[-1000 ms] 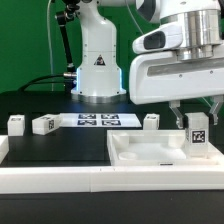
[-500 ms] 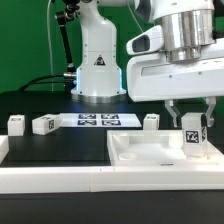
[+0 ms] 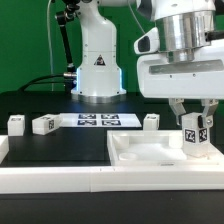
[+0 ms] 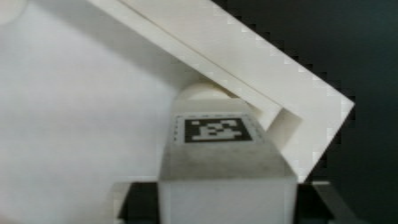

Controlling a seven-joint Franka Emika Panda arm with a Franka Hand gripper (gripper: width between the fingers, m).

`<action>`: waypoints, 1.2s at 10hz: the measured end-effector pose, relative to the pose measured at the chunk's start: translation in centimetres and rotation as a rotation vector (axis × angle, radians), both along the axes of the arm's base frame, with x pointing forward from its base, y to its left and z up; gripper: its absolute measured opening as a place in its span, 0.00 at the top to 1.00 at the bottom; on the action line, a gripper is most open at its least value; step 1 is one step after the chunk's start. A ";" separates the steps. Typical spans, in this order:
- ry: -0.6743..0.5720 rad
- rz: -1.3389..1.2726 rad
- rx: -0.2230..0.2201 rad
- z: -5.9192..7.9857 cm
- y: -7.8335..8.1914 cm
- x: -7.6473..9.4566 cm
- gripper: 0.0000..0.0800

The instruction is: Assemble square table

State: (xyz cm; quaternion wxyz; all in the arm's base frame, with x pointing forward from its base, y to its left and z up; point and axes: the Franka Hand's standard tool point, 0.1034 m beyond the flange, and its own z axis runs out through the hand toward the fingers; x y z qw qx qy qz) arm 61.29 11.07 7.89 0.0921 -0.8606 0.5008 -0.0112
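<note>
Scanning from the exterior view's left toward the hand, I find a short white tagged plastic leg (image 3: 16, 124) and a second loose leg (image 3: 44, 125), both lying well apart from the hand. Next comes the flat white marker board (image 3: 95, 121), then a third loose leg (image 3: 151, 121) near the hand on that same side. Below the hand lies the large white plastic square tabletop slab (image 3: 150, 152), just behind the long white rail (image 3: 60, 182).

The two-finger gripper (image 3: 196, 128) is closed on the fourth leg (image 3: 196, 136), a short white block with a black-and-white tag. The leg stands upright, long axis vertical, in the slab's corner on the exterior view's right. Its foot touches the slab.

In the wrist view the fourth leg (image 4: 221, 150) sits between the dark fingers (image 4: 143, 205) and points at the slab (image 4: 89, 100) where its raised edges meet in a corner.

I judge the coming move turns on the leg standing straight in that corner's seat. Room is tight: rims close in on two sides, so free space lies only upward and back over the slab's middle.
</note>
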 end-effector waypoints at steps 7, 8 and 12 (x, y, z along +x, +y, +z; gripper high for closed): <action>-0.056 0.397 -0.044 0.0 0.1 0.0 0.20; -0.067 0.473 -0.052 0.0 0.1 0.0 0.19; -0.101 0.809 -0.109 0.0 0.3 -0.1 0.19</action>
